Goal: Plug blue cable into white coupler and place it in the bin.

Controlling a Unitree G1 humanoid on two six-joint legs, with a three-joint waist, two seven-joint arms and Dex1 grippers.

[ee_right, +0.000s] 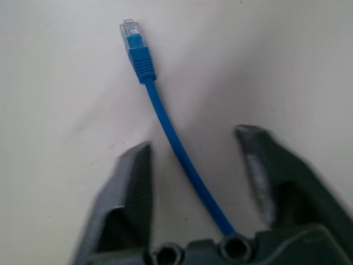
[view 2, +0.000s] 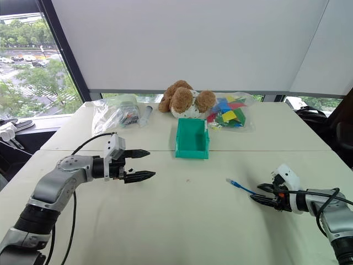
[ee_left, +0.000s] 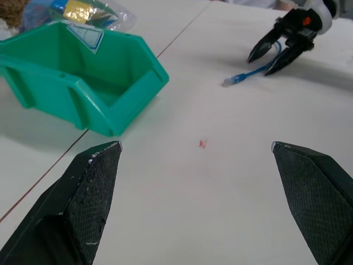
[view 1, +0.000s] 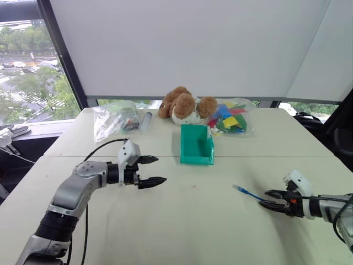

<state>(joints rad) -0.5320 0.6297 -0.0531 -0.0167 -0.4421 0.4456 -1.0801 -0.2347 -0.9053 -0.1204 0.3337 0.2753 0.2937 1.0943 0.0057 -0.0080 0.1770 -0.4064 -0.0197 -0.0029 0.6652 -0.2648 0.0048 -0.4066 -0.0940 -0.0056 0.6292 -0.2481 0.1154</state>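
A: Your left arm is bent at the elbow and reaches out over the pale worktop (view 1: 182, 221), its left claw (view 1: 153, 170) level, pointing toward three o'clock. The two black fingers stand wide apart, with nothing between them.

B: And your right side?

A: Your right arm comes in low from the four o'clock corner, the right claw (view 1: 271, 199) close above the worktop and pointing toward nine o'clock. Its fingers (ee_right: 128, 204) are partway apart, one on each side of the thin bright-blue cable (ee_right: 175, 144). In the right wrist view there is a gap on each side of the cord, so you cannot call it gripped.

B: Where does the cable lie?

A: It lies on the worktop, running from between those fingers out toward ten o'clock, and its small clear plug (ee_right: 129, 28) rests on the worktop beyond the fingertips. The small teal-green plastic bin (view 1: 196, 144) with straight walls stands upright near the middle of the worktop, at about eleven o'clock from the plug and well apart from it. It sits just past your left claw toward one o'clock.

B: And around you?

A: Behind the bin, at twelve o'clock, a brown-and-white plush dog (view 1: 185, 105) lies beside a clear bag of colourful pieces (view 1: 232, 117). Another clear plastic bag (view 1: 115, 118) sits toward ten o'clock. Beyond the worktop a white blind (view 1: 193, 44) covers the window, with trees (view 1: 33, 88) showing outside at the left edge.
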